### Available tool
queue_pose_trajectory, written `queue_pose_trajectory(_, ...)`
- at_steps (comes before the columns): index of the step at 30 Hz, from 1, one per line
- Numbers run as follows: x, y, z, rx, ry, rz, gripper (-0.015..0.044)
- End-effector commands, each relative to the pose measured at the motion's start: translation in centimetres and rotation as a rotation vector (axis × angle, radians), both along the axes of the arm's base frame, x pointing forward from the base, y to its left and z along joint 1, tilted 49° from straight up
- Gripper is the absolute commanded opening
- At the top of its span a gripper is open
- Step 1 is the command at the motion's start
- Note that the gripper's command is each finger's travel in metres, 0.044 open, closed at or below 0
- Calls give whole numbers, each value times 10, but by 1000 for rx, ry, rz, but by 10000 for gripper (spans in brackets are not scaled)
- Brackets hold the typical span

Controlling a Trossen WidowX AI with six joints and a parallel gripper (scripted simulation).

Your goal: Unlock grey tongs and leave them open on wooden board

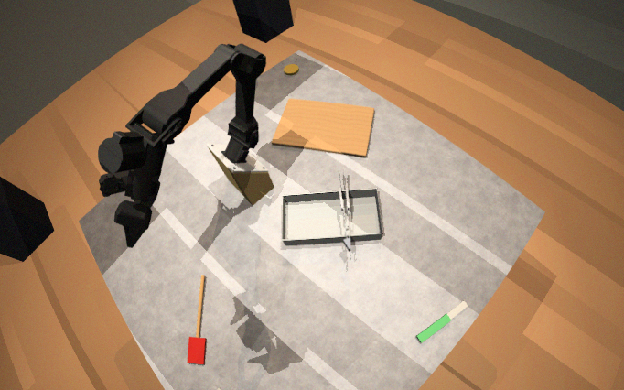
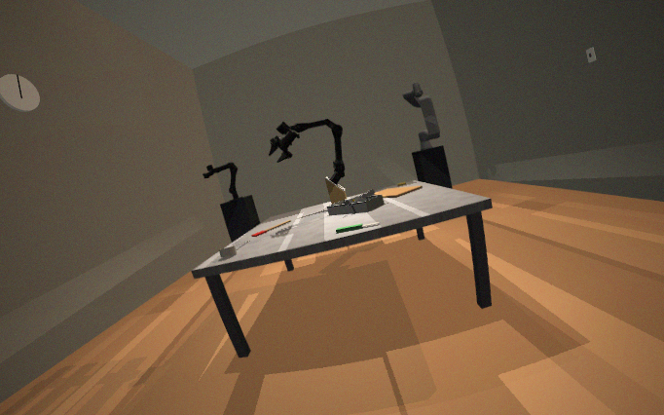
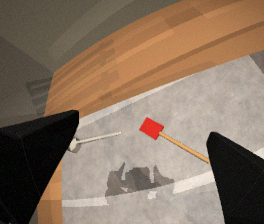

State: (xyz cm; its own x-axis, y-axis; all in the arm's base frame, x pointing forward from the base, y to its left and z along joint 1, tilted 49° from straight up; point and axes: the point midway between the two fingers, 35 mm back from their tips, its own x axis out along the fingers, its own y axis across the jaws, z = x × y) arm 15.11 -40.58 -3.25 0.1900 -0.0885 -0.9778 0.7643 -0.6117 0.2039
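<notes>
The grey tongs [image 1: 348,242] [image 2: 369,193] lie across the right part of the roasting tin [image 1: 284,220] [image 2: 339,208], with both ends past its long walls. Their thin arms look close together; the lock is too small to make out. The wooden board [image 1: 324,126] [image 2: 399,191] lies behind the tin and holds nothing. My gripper [image 1: 118,219] [image 2: 274,157] [image 3: 146,128] is open and empty, high over the left side of the table, well away from the tongs. Its two black fingers stand wide apart in the wrist view.
A red-headed spatula [image 1: 197,351] [image 2: 259,233] [image 3: 151,128] lies front left. A green-handled tool [image 1: 433,329] [image 2: 349,227] lies front right. A pale long-handled thing [image 2: 227,251] [image 3: 73,145] is at the near left corner. A yellow disc [image 1: 290,69] is at the back. A tan wedge [image 1: 254,186] [image 2: 334,191] stands at my arm's base.
</notes>
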Motion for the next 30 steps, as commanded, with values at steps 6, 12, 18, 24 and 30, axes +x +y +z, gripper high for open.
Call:
queue_pose_trajectory(6, 115, 94, 27, 61, -131, 355, 440)
queue_pose_trajectory(12, 172, 180, 49, 117, -202, 607, 440)
queue_pose_trajectory(18, 205, 282, 71, 217, -293, 855, 440)
queue_pose_trajectory(24, 211, 387, 95, 346, -377, 1092, 440)
queue_pose_trajectory(30, 188, 486, 120, 504, -442, 1319, 440)
